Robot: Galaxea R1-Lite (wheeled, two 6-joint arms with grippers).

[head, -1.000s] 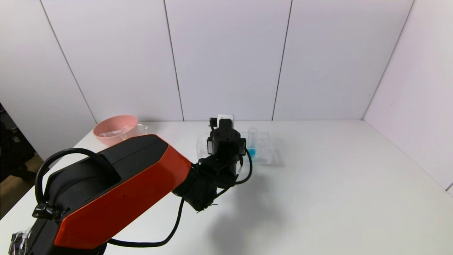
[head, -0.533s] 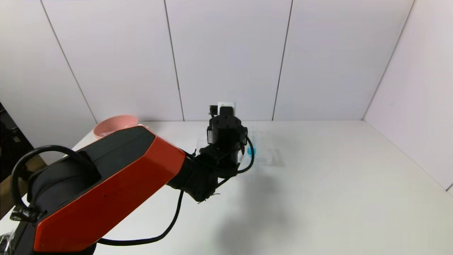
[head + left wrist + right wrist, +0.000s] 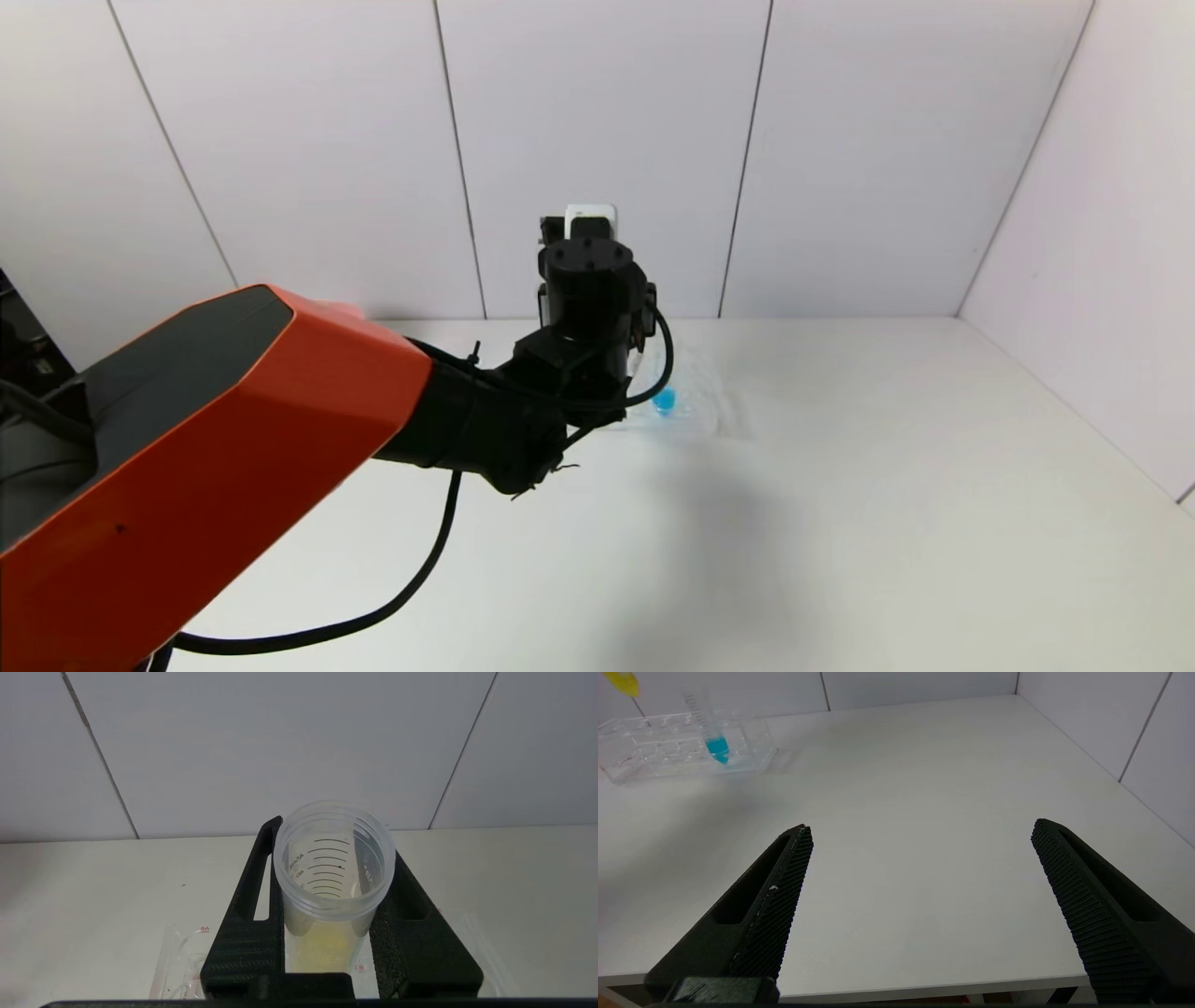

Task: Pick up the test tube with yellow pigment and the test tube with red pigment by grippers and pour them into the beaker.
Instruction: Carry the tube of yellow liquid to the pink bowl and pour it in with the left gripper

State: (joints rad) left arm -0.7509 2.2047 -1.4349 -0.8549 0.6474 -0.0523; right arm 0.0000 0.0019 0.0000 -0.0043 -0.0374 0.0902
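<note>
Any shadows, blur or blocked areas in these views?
Head view: the left arm blocks much of the rack and casts a soft shadow on the table. Left wrist view: tube sharp. Right wrist view: yellow tip cut off.

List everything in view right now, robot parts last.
test tube with yellow pigment: 1, clear with yellow liquid, held above the tube rack
tube with blue liquid: 1, clear with a blue tip, standing in the tube rack
tube rack: 1, clear, far side of the table
table: 1, white
red tube, beaker: not in view
left gripper: 1, black, raised, shut on the test tube with yellow pigment
right gripper: 1, black, open, over the table's near edge, holding nothing
</note>
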